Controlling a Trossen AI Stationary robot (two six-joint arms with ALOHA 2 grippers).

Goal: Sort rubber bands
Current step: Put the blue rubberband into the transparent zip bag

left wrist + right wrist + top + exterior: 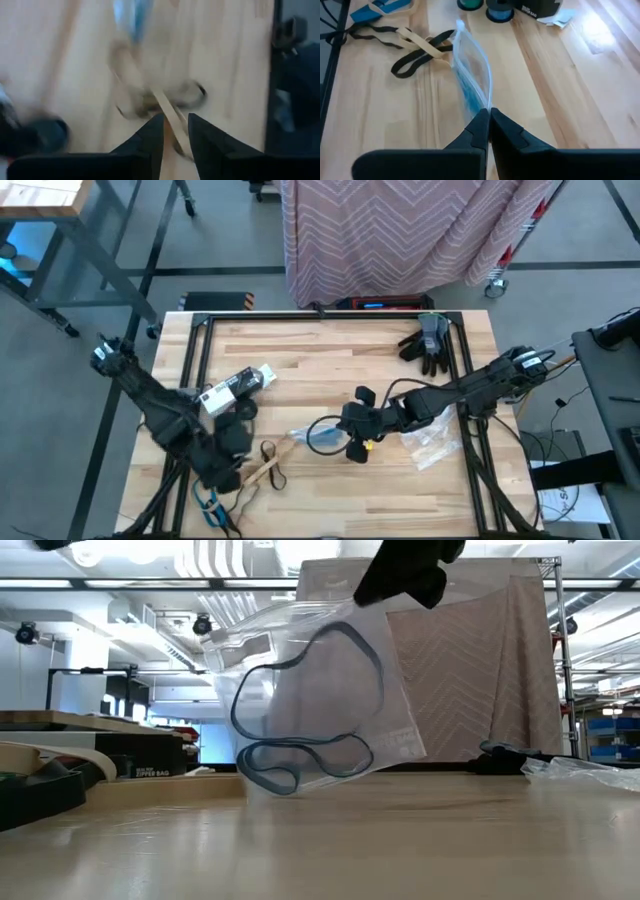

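Rubber bands [422,47] in tan and black lie tangled near the counter's front left corner, with blue ones [210,505] at its front edge; one more blue band [300,755] sits inside a clear plastic bag [320,700]. The counter [330,365] is pale butcher-block wood in a dark metal frame, standing on a grey floor; a zigzag-patterned cloth [400,225] hangs behind its back edge. The low view alone shows the room beyond, an open workshop with ceiling lights and shelving, and a dark box [150,755] whose label reads "ZIPPER BAG". Dark grey gloves [428,340] rest by the back right corner, and another crinkly clear bag [435,442] lies toward the right edge. The right pincer [489,117] is shut on the top edge of the bag, holding it lifted above the counter's middle. The left pincer [175,127], high over the tangle, stands slightly parted with nothing between its fingers.
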